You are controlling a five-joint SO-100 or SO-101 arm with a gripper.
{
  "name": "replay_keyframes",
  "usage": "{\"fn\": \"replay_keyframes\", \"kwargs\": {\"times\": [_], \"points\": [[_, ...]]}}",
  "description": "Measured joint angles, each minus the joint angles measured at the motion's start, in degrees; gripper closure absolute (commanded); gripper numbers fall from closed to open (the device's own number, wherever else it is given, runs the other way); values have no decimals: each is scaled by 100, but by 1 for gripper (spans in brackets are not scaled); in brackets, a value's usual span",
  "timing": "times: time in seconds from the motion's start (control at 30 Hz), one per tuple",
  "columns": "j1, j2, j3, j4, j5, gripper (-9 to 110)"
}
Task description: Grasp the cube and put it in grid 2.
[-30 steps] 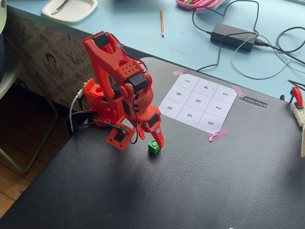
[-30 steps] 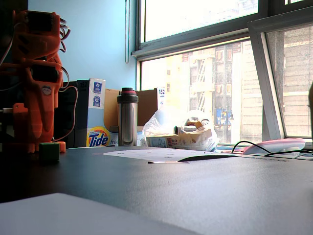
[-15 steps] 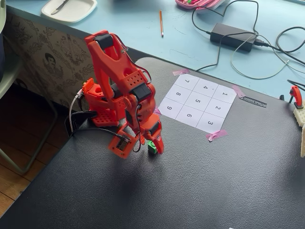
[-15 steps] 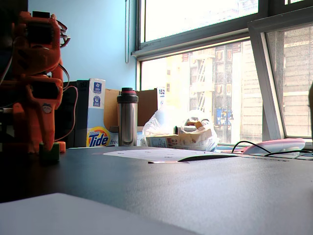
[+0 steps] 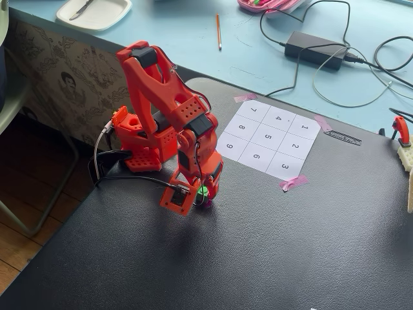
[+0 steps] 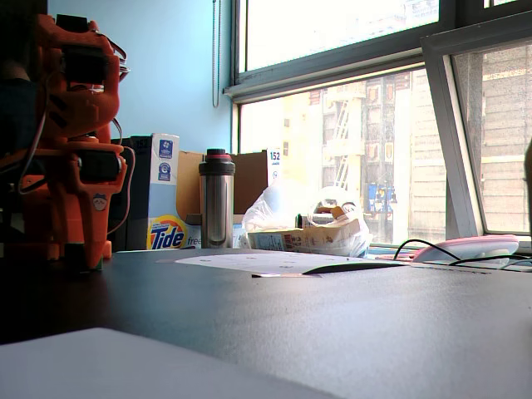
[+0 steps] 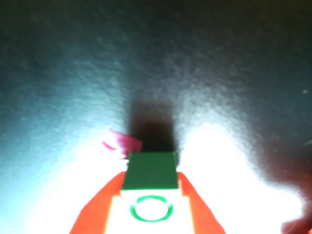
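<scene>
Wrist view shows the gripper (image 7: pixel 150 204) clenched on the cube (image 7: pixel 150 170) low over the tabletop (image 7: pixel 219 73), ready for carrying to grid 2 (image 5: pixel 295 146).

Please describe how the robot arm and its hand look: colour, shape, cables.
The arm is bright orange printed plastic, built of blocky angular links, some perforated with small holes, with black motor blocks at the joints. Thin black cables run along it and loop from the base. The hand has two orange fingers.
</scene>
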Motion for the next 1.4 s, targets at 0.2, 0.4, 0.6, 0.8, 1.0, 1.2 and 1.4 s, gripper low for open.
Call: {"fn": "replay_keyframes", "kwargs": {"times": [0.2, 0.4, 0.6, 0.8, 1.0, 1.2, 1.4], "points": [[-9, -9, -396, 246, -70, 101], [-800, -316, -1942, 1143, -97, 101], [-1881, -1011, -4395, 2224, 158, 101], [-2971, -1828, -5845, 2549, 448, 101], [-3964, -2716, -6434, 2347, 615, 101], [-4764, -3428, -6662, 1951, 809, 101], [-5168, -4131, -6750, 1626, 1072, 101]]}}
